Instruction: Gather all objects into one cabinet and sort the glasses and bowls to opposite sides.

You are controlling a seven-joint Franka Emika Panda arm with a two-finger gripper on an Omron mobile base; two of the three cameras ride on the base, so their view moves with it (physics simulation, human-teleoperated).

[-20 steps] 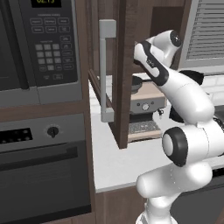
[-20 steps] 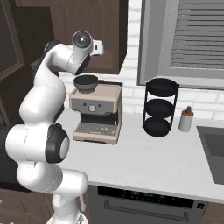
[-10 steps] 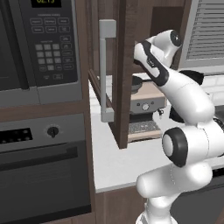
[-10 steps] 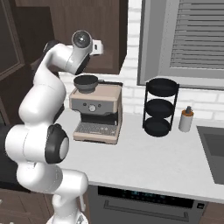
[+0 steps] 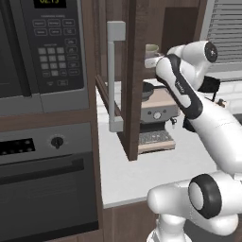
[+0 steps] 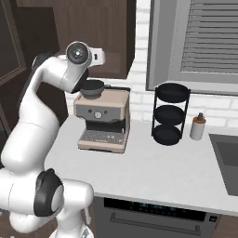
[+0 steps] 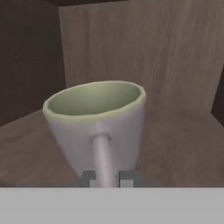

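A pale mug (image 7: 94,118) with a greenish-cream inside stands tilted on the wooden shelf (image 7: 179,148) of the dark cabinet (image 5: 134,71). Its loop handle points straight at the hand camera. My gripper (image 7: 108,177) is shut on that handle, one dark fingertip on each side. From the left base view the same mug (image 5: 151,49) peeks out past the open door, with my arm reaching up into the cabinet (image 6: 93,32). The bowls are out of view.
The open cabinet door carries a long pale bar handle (image 5: 115,75). Below stands an espresso machine (image 6: 103,118) with a small dark round dish (image 6: 93,88) on top. A black tiered rack (image 6: 170,114) and a bottle (image 6: 198,127) stand to the right. The microwave (image 5: 42,47) and oven (image 5: 42,184) are at the left.
The arm has changed its pose in both base views and the mug has not shifted. The fingers have closed.
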